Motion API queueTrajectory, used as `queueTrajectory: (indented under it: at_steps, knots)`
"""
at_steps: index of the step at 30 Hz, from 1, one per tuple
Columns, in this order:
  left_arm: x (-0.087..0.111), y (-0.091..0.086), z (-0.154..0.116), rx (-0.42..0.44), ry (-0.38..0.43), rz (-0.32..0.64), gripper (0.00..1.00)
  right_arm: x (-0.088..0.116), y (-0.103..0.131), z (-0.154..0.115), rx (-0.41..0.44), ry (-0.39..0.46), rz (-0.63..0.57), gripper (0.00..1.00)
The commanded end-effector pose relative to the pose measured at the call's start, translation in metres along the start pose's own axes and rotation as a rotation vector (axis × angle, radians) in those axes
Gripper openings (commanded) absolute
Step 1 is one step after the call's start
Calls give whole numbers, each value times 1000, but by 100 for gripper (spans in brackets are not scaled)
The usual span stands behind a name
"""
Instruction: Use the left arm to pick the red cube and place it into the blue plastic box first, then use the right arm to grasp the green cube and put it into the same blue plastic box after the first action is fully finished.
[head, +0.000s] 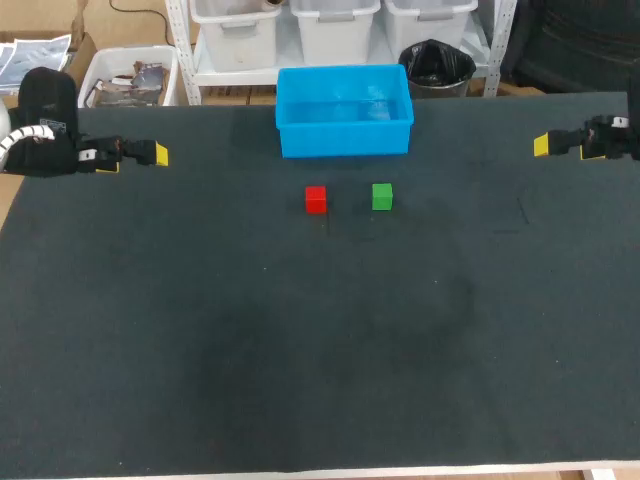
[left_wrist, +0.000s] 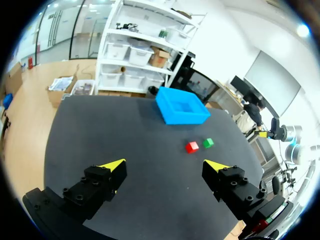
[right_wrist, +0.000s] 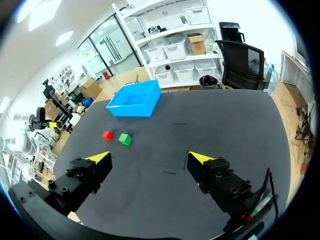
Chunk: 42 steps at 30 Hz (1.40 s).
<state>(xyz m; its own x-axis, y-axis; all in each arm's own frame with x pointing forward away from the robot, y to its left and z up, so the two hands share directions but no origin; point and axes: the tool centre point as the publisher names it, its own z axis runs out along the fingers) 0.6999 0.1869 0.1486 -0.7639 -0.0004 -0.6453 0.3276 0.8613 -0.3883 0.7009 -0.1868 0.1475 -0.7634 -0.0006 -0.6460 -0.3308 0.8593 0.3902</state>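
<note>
A: What do we see in the blue plastic box (head: 345, 141)?

B: Its open side faces up, and inside we see only its own blue floor. It stands at the far middle of the table (head: 200, 330).

A: And where are the cubes?

B: The red cube (head: 316, 199) lies on the table, near the front wall of the box but apart from it. The green cube (head: 382, 196) is just beside it, toward our right arm, with a gap between them.

A: How do they look?

B: Both are small and plain in colour, one bright red and one bright green. Each rests flat on one face, with its edges about parallel to the front wall of the box. Their sides look equal, so we cannot name a long axis.

A: And our grippers?

B: The left gripper (left_wrist: 166, 165) has its fingers spread wide with nothing between them. The right gripper (right_wrist: 150, 158) is the same. Each is at its own side of the table, well apart from the cubes.
</note>
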Motion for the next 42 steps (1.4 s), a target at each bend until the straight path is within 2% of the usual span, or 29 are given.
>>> queueTrajectory:
  at_steps: [1,16,18,20,22,24,33,42]
  knots:
    - [-1,-1,0,-4,3,-1,100,0,1,-1,6,2,1,100]
    - [-2,-3,2,-6,2,-2,100,0,1,-1,6,2,1,100]
    - [-7,-7,7,-45,6,4,100,0,1,-1,6,2,1,100]
    - [-11,-12,9,-71,23,17,100,0,1,-1,6,2,1,100]
    - [-18,-20,10,-62,26,7,100,0,1,-1,6,2,1,100]
    - [-23,-29,12,-100,47,41,100,0,1,-1,6,2,1,100]
    - [-42,-64,22,-237,108,23,100,0,1,-1,6,2,1,100]
    - [-47,-103,42,-336,179,39,100,0,1,-1,6,2,1,100]
